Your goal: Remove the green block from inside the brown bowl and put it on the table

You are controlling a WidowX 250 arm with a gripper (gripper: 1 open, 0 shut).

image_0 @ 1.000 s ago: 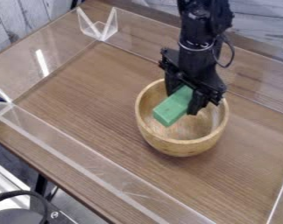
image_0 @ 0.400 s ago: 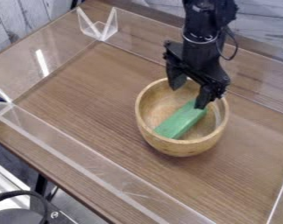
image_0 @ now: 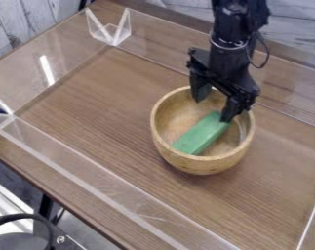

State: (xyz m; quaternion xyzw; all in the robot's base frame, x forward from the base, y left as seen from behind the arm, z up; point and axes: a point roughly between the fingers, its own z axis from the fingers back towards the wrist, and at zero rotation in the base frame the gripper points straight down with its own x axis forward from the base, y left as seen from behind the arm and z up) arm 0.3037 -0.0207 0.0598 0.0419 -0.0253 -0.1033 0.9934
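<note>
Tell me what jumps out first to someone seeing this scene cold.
The bright green block lies slanted inside the brown bowl, right of centre on the table. The black gripper hangs over the bowl's far rim, pointing down with its jaws open, just above the block's upper end and holding nothing. Low clear walls edge the tabletop.

I see a bright green block (image_0: pixel 200 136) in a light-tan wooden bowl (image_0: pixel 173 151), a black gripper (image_0: pixel 221 101), and brown wood-grain table (image_0: pixel 95 107).
</note>
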